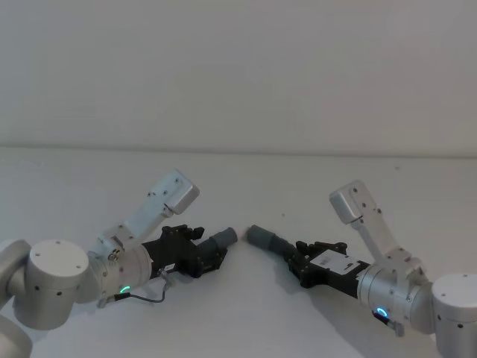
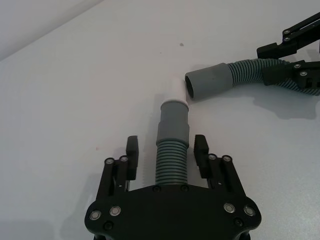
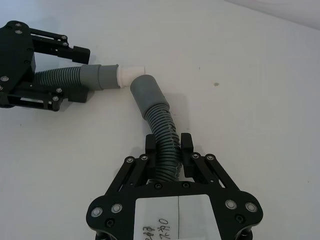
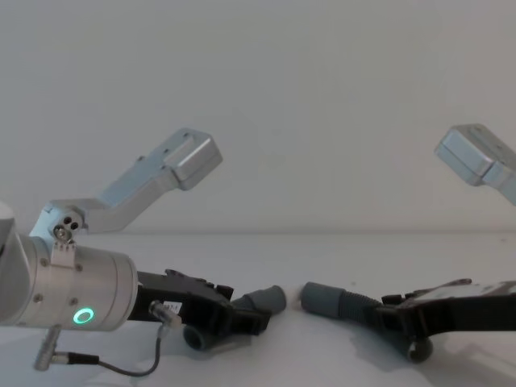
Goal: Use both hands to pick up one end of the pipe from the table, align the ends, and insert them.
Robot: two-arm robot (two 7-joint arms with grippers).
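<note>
Bare pale wall (image 1: 238, 74) behind, matte white table (image 1: 246, 328) below. On the left, straddled by the left gripper (image 2: 166, 142) across its ribs: the slimmer piece (image 2: 173, 125), with a gap showing beside one finger, so seemingly cradled loosely rather than pinched. On the right, clamped by the right gripper (image 3: 169, 142) on the ribs behind the bend: the thicker piece (image 3: 162, 125). Both low at mid-table; hard to say whether resting or just lifted. Just beside each other, the whitish tip (image 2: 175, 92) and the wide cuff (image 2: 210, 80), meeting at an angle and not yet in line; impossible to tell whether touching. Probably light, springy along the ribbing and stiff only at the smooth ends, so likely to bend or buckle under a push. Best taken on the ribs close behind each cuff, firmly but without crushing. Worth tightening the left hold before pressing home.
</note>
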